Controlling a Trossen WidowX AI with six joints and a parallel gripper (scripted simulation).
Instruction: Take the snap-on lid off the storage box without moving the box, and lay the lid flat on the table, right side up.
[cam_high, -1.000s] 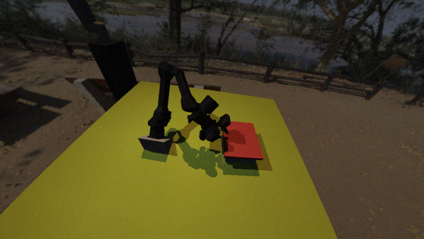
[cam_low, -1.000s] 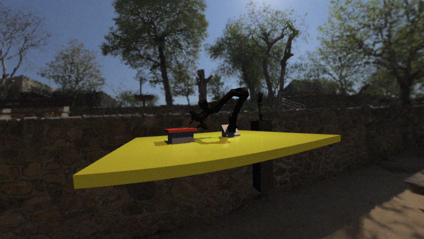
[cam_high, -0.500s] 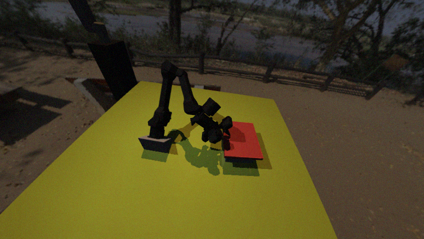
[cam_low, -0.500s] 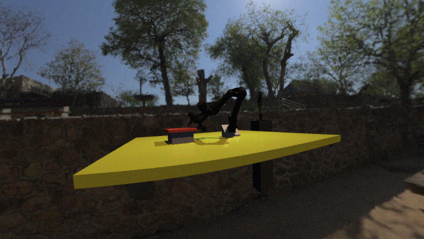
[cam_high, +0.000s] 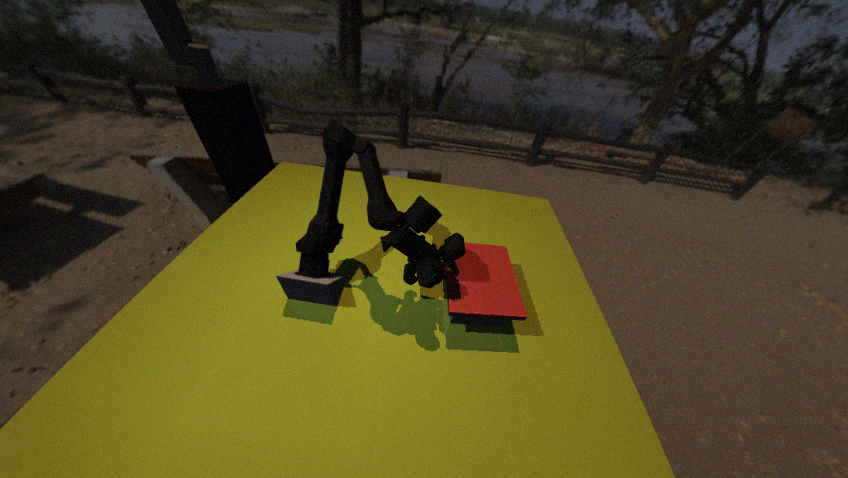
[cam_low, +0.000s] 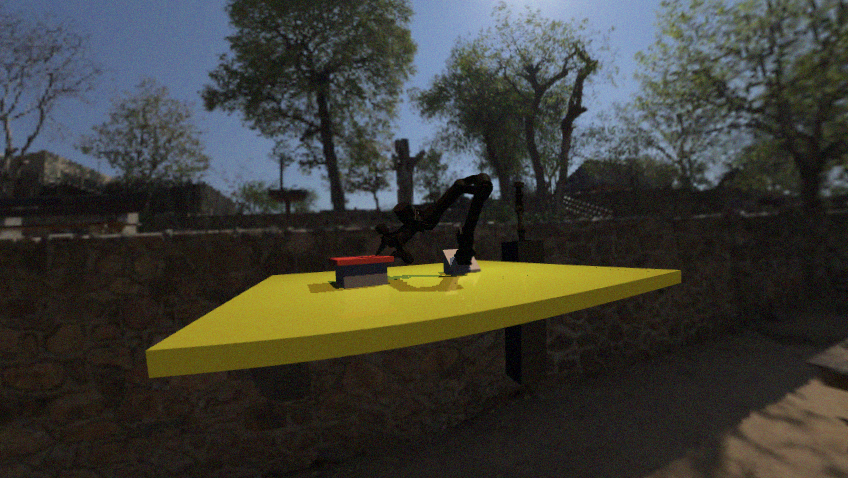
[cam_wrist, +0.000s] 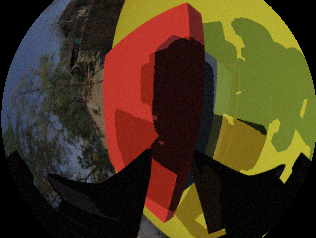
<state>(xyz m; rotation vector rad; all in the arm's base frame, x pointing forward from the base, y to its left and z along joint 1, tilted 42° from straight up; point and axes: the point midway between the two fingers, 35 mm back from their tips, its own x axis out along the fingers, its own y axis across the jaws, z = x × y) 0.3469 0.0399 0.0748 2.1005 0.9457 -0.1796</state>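
The red lid lies level on top of the storage box, whose dark blue walls show under it. The box stands on the yellow table. My gripper is shut on the lid at the side edge that faces the arm's base. In the wrist view one finger is at the lid's top face and the other at its underside. The exact finger contact is dark and partly hidden. No gap between lid and box can be made out.
The arm's base block stands on the table to the left of the box in the top view. A dark post rises beyond the table's far left corner. The table's right edge runs beyond the box. Shadows of the arm fall between base and box.
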